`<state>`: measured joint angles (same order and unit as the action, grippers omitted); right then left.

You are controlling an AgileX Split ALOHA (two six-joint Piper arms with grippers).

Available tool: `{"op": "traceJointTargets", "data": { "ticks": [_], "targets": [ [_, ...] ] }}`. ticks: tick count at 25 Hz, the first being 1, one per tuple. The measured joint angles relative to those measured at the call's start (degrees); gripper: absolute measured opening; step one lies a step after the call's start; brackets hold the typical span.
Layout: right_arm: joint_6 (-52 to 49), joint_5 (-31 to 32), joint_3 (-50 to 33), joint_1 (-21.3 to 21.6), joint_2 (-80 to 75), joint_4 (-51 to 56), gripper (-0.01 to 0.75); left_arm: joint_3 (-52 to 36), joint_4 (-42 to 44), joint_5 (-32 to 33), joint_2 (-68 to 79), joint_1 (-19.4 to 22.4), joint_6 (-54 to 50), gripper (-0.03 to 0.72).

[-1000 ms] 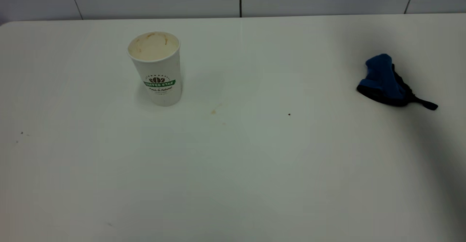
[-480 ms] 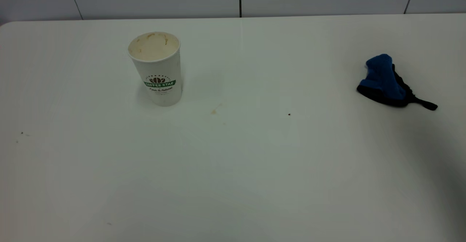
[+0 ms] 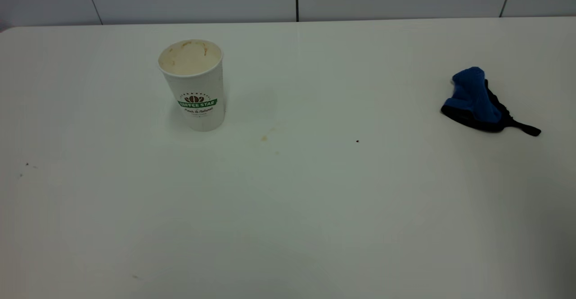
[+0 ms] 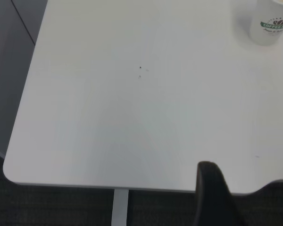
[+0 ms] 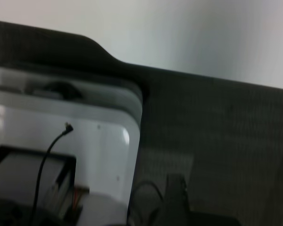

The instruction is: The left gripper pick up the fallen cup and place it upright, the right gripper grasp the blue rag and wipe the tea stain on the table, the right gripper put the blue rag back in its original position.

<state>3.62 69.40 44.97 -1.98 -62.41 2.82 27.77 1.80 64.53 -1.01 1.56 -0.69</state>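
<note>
The cup (image 3: 193, 85) stands upright on the table (image 3: 315, 209), left of centre, and also shows in the left wrist view (image 4: 272, 23). The tea stain (image 3: 264, 138) is a faint amber smear just right of the cup's base. The blue rag (image 3: 474, 101) lies bunched at the far right, its strap tail pointing right. My left gripper (image 4: 250, 197) is open and empty over the table's near-left corner, far from the cup. My right gripper (image 5: 177, 200) shows only as a dark shape off the table. Neither gripper is in the exterior view.
A tiny dark speck (image 3: 357, 141) lies mid-table and several specks (image 3: 27, 164) lie near the left edge. A white box (image 5: 66, 155) with a black wire sits below the table edge in the right wrist view. A grey wall stands behind the table.
The right gripper's dark tips, at the exterior view's top right corner one second ago, have left the frame. The shadow over the right side has faded. Cup and rag have not moved.
</note>
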Motion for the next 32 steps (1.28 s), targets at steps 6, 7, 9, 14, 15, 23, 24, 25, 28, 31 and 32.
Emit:
{"op": "traceJointTargets", "data": {
  "ticks": [6, 7, 9, 14, 15, 23, 24, 25, 28, 31, 32],
  "targets": [
    [0.3, -0.9, -9.7, 0.0, 28.8, -1.4, 0.684, 0.0, 0.0, 0.0, 0.0, 0.0, 0.0, 0.416],
    [-0.3, -0.9, -10.7, 0.0, 33.3, -1.6, 0.682, 0.0, 0.0, 0.0, 0.0, 0.0, 0.0, 0.416],
    [-1.6, -1.0, -11.8, 0.0, 40.1, -2.2, 0.678, 0.0, 0.0, 0.0, 0.0, 0.0, 0.0, 0.416],
    [-3.6, -2.3, -15.6, 1.2, 51.5, -3.4, 0.668, 0.0, 0.0, 0.0, 0.0, 0.0, 0.0, 0.416],
    [-3.6, -3.0, -16.4, 1.5, 52.8, -2.8, 0.667, 0.0, 0.0, 0.0, 0.0, 0.0, 0.0, 0.416],
    [-3.1, -5.4, -18.1, 2.0, 60.3, -1.5, 0.645, 0.0, 0.0, 0.0, 0.0, 0.0, 0.0, 0.416],
    [-3.1, -5.4, -18.1, 2.0, 61.4, -1.5, 0.643, 0.0, 0.0, 0.0, 0.0, 0.0, 0.0, 0.416],
    [-3.0, -5.4, -18.1, 2.0, 62.4, -1.5, 0.64, 0.0, 0.0, 0.0, 0.0, 0.0, 0.0, 0.416],
    [-3.0, -5.4, -18.1, 2.0, 63.3, -1.5, 0.63, 0.0, 0.0, 0.0, 0.0, 0.0, 0.0, 0.416],
    [-3.0, -5.4, -18.1, 2.0, 63.3, -1.6, 0.603, 0.0, 0.0, 0.0, 0.0, 0.0, 0.0, 0.416],
    [-3.0, -5.4, -18.1, 2.0, 63.3, -1.6, 0.587, 0.0, 0.0, 0.0, 0.0, 0.0, 0.0, 0.416]
  ]
}}
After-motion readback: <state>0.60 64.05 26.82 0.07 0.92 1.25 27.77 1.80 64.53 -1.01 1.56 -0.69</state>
